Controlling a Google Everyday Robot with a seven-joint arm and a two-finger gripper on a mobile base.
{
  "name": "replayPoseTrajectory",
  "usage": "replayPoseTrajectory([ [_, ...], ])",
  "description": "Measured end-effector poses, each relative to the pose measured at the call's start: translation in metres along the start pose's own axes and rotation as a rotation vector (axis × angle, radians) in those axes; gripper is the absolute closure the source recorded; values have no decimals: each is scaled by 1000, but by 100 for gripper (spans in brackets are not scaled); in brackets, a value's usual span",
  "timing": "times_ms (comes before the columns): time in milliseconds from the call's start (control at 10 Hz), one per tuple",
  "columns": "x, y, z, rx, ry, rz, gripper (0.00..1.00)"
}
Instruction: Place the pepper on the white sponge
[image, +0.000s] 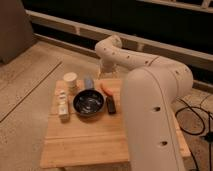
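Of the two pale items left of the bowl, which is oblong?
The white sponge, lying nearer the camera; the cream cup behind it is round. The gripper hovers at the table's far edge.

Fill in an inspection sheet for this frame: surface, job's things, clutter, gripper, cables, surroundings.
Surface: wooden table, things grouped in its far half.
Job's things: pepper lying on the table right of the dark bowl; white sponge left of the bowl, pepper not on it.
Clutter: cream cup, grey block, black rectangular object.
Gripper: gripper open, empty, over the table's far edge behind the pepper.
Cables: black cable on the floor, right.
Surroundings: speckled floor, dark wall behind.
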Motion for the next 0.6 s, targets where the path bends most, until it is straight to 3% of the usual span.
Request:
replayPoseTrajectory([
  [300,3,-11,25,1,60,25,35],
  [600,7,5,55,-16,123,10,35],
])
